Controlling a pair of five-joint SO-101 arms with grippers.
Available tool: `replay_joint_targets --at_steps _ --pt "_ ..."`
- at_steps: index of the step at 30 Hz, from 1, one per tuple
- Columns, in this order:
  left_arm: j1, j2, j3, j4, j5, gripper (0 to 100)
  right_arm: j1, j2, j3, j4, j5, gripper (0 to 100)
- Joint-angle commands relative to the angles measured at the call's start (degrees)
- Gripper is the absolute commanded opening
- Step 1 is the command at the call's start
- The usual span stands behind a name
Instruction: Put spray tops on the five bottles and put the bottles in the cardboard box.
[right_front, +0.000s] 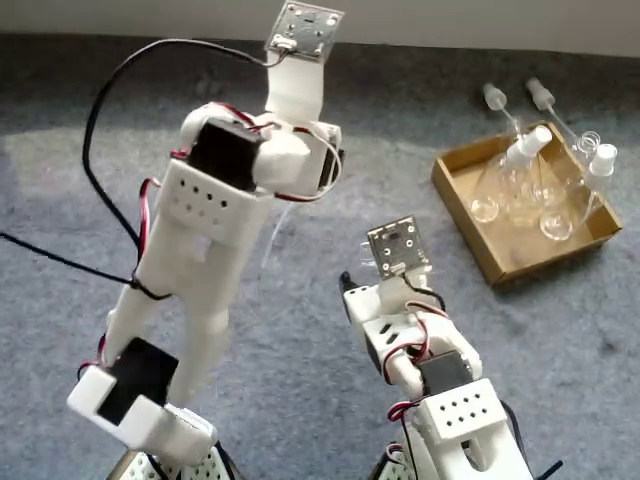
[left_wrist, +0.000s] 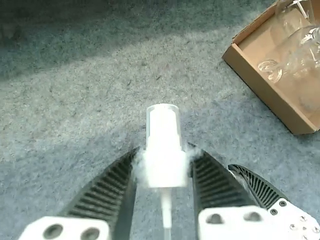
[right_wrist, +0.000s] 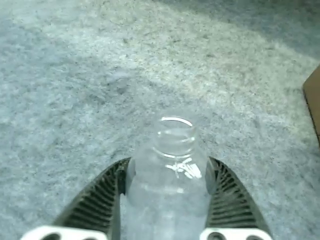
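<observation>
My left gripper (left_wrist: 162, 154) is shut on a white spray top (left_wrist: 162, 150) with a clear cap, its thin tube (right_front: 272, 225) hanging below the left arm's wrist (right_front: 295, 160) over the carpet. The right gripper (right_wrist: 170, 165) is shut on a clear bottle (right_wrist: 172, 172) whose neck is open and bare. That arm's wrist (right_front: 400, 300) sits at the lower middle of the high view. The cardboard box (right_front: 462, 205) lies at the right with clear bottles (right_front: 520, 175) in it, two of them showing white spray tops.
Two loose spray tops (right_front: 495, 98) (right_front: 540, 94) lie on the grey carpet just behind the box. A black cable (right_front: 100, 130) loops at the far left. The box edge (left_wrist: 260, 85) lies beyond the left gripper, and the other arm's finger (left_wrist: 257, 187) is close beside it.
</observation>
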Motion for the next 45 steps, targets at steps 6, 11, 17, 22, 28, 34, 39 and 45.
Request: replay_joint_targets --at_steps 6,11,17,22,28,34,39,45 --pt "-0.8 -14.0 -0.7 7.4 -0.9 0 -6.7 -1.1 -0.7 -1.3 -0.1 9.6" --pt "-0.8 -23.6 11.7 7.3 -1.0 0 -8.0 -0.7 -1.1 -1.3 -0.3 9.6" --pt "-0.8 -38.9 27.1 4.5 -6.3 0 -8.0 -0.7 -0.9 -10.0 -0.2 9.5" --pt "-0.8 -50.6 39.1 -7.2 -6.9 0 -8.1 -0.7 -1.3 -12.5 -0.5 9.5" --pt "-0.7 -59.3 52.7 -24.4 -6.9 0 -8.1 -0.7 -0.7 -23.4 -0.5 9.5" --pt "-0.7 -64.1 65.7 -48.4 -6.9 0 -8.1 -0.8 -0.5 -24.6 -0.6 9.5" --pt "-0.7 -66.0 75.7 -72.0 -6.9 0 -8.1 -1.0 2.2 -25.0 -0.6 9.5" --pt "-0.5 -66.0 85.9 -96.9 -7.3 0 -8.1 -1.1 7.3 -25.0 -0.6 9.5"
